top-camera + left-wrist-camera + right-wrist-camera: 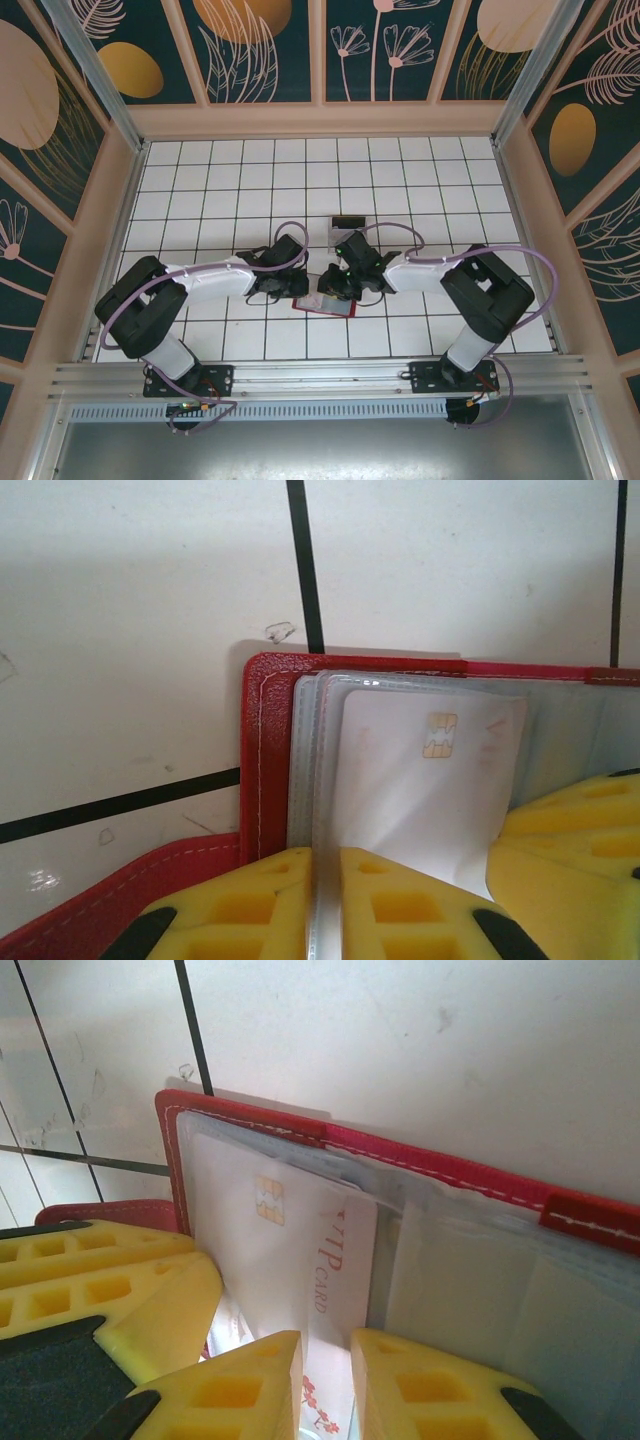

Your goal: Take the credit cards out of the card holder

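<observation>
The red card holder lies open on the white tiled table, and both grippers meet over it in the top external view. My left gripper is shut on the edge of its clear sleeves. A pale whitish credit card with a gold chip and red "VIP CARD" print sticks partway out of a sleeve. My right gripper sits over this card's near end, jaws a narrow gap apart, the card's printed face showing between them. A pale grey credit card lies on the tiles behind the grippers.
The right gripper's yellow fingers crowd the card's lower right corner, close beside my left fingers. A red strap tab sits on the holder's far edge. Raised walls ring the tiled table.
</observation>
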### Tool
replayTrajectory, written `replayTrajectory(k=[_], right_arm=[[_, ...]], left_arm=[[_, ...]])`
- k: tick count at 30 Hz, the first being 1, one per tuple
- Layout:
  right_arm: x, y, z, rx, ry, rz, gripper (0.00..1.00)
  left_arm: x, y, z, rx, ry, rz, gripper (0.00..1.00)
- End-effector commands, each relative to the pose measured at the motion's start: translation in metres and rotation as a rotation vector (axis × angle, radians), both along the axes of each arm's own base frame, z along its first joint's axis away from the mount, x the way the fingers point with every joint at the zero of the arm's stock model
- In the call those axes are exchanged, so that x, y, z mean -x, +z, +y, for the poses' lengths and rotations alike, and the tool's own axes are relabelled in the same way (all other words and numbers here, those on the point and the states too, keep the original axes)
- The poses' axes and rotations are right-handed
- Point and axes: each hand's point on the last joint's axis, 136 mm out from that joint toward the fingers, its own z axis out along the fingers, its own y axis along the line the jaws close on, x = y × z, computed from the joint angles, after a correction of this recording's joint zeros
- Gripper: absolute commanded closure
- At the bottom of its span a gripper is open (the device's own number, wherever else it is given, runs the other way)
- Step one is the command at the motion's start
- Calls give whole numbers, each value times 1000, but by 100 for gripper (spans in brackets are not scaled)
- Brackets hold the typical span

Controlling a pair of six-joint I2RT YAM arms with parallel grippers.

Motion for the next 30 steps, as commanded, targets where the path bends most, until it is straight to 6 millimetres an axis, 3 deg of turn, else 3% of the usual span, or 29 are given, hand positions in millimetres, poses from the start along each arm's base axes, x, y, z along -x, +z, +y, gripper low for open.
replayTrajectory(k=[1,18,30], right_arm=[[2,-5,-14,74,-13,-15,77],[6,-10,-19,72,-26,-13,83],[5,-7,-3,-21,-12,-7,80]], left_arm=[[31,-32,20,-78,-1,133,85],[32,-29,18,-48,10,136,86],[37,-24,7,18,-6,161,86]])
